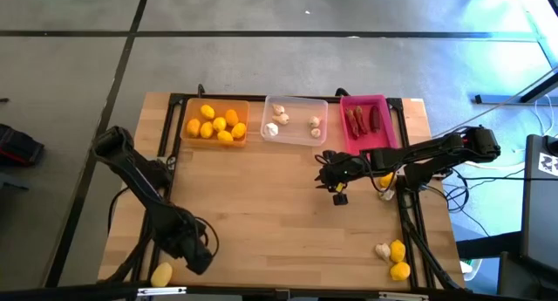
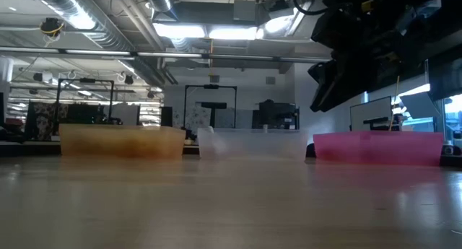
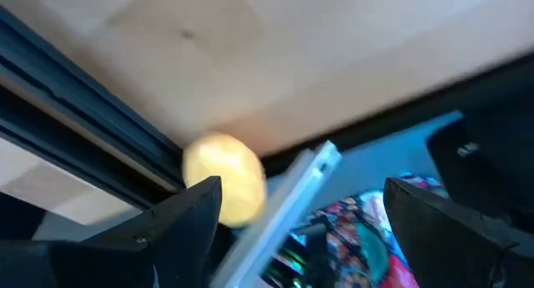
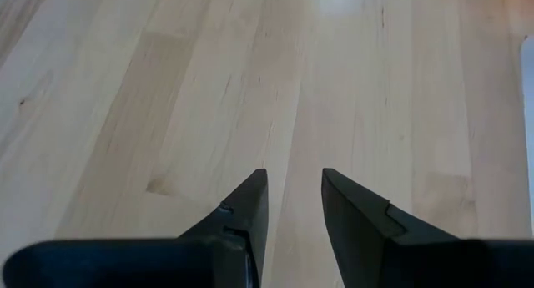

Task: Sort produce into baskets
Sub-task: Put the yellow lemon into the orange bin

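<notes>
Left end effector [image 3: 304, 209] gapes wide at the wooden worktop's [image 1: 261, 205] near-left corner, a loose yellow lemon-like fruit [image 3: 224, 178] beside one finger, not gripped. Right end effector [image 4: 294, 196] narrow, empty, above bare worktop near the pink plastic tray [image 1: 367, 126]. Orange translucent tray [image 1: 215, 122] holds lemons; clear tray [image 1: 295, 119] holds garlic bulbs.
</notes>
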You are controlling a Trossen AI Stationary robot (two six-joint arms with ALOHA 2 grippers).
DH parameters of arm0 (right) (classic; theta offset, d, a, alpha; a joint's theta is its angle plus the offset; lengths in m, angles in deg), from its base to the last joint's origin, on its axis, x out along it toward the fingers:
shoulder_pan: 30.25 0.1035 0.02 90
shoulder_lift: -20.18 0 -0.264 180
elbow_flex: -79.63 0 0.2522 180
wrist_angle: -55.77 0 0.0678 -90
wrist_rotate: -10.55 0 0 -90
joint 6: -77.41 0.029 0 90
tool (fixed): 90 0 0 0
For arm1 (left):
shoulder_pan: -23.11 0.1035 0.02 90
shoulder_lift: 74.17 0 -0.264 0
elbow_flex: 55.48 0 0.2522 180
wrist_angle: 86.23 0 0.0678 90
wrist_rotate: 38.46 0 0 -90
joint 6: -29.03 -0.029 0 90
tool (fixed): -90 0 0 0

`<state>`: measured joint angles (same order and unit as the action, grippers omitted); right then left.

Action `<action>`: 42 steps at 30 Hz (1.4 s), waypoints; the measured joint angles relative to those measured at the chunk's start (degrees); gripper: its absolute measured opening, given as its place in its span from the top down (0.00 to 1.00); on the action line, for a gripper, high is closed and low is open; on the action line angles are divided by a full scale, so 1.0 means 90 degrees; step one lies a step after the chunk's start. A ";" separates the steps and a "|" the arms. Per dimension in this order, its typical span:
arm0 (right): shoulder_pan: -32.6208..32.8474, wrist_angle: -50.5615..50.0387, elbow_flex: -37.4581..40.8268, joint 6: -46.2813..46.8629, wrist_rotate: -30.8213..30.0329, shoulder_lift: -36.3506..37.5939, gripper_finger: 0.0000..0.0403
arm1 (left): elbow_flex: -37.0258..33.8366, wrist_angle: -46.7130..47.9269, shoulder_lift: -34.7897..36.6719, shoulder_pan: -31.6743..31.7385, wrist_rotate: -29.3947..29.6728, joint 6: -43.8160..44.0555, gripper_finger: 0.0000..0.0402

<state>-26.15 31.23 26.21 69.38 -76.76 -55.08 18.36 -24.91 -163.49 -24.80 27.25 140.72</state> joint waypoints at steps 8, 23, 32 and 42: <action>0.0000 0.0023 0.0000 -0.0140 -0.0010 0.0000 0.73 | 0.0361 -0.0013 -0.0051 -0.0006 -0.0020 0.0379 0.19; 0.0000 0.0023 -0.0001 -0.0144 -0.0010 0.0000 0.73 | 0.0356 0.1009 -0.0129 -0.0603 0.0376 -0.0102 0.19; 0.0000 0.0023 -0.0002 -0.0146 -0.0010 0.0000 0.73 | 0.0361 0.0870 -0.0195 0.0129 0.1811 -0.1362 0.19; 0.0000 0.0023 0.0000 -0.0148 -0.0013 0.0000 0.73 | 0.1261 0.0617 -0.1180 0.1147 0.1600 -0.3411 0.19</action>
<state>-26.15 31.44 26.21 68.05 -76.88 -55.08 29.71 -19.36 -174.11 -14.48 41.65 110.02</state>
